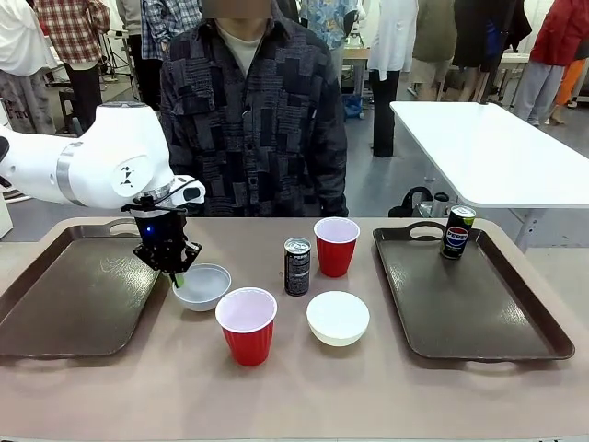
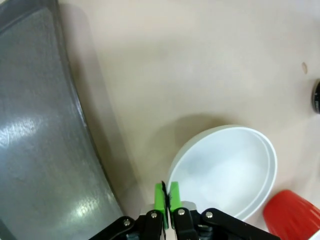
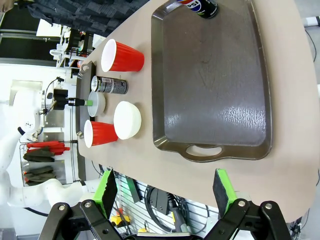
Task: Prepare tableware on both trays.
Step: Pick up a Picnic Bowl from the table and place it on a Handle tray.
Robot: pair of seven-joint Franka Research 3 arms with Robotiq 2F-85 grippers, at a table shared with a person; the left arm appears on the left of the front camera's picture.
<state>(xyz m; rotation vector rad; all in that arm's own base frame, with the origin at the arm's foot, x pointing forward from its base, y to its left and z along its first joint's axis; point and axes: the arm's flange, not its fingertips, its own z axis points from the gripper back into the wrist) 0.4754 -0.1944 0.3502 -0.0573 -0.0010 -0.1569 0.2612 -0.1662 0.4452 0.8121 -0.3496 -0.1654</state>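
Now my left pincer (image 1: 178,274) is clenched on the rim of the small white bowl (image 1: 208,287), just beside the left tray (image 1: 74,295); my right pincer (image 3: 165,187) hangs wide open.

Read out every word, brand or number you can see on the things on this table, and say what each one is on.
"pepsi": on the blue-labelled can standing on the right tray.
Middle can: its print is too small to read.
Red cups and white bowls: no print seen.
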